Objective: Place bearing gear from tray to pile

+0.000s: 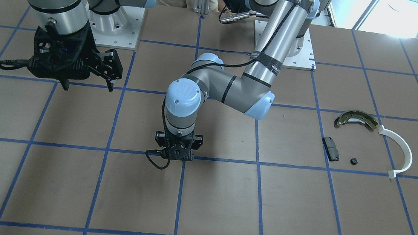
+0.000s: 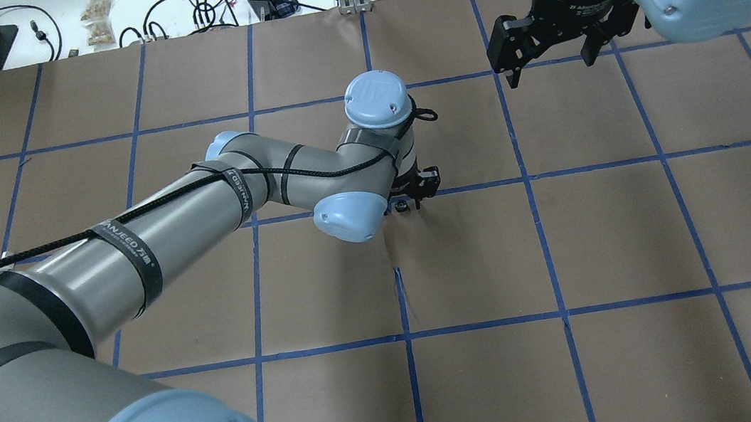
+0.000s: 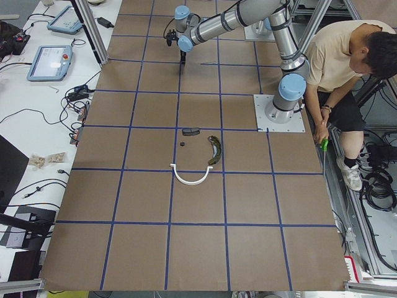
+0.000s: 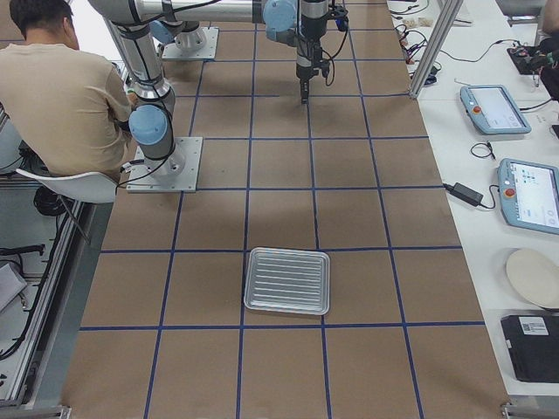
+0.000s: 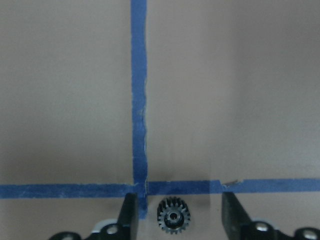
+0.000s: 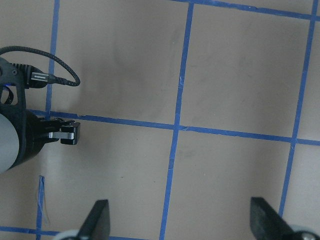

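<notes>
Left claw [image 5: 178,202], agape, either side of bearing gear [image 5: 173,216]

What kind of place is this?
Probably a robot research lab: two robot arms bolted to a blue-taped table, control tablets and loose cables on the side bench, an operator seated alongside.

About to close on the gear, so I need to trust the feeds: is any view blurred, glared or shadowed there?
Left wrist view: slightly soft and dim at the bottom, yet the gear shows its teeth clearly inside the open left gripper. Front-facing view: window glare at top right, far from the work; the left arm hides the gear.
</notes>
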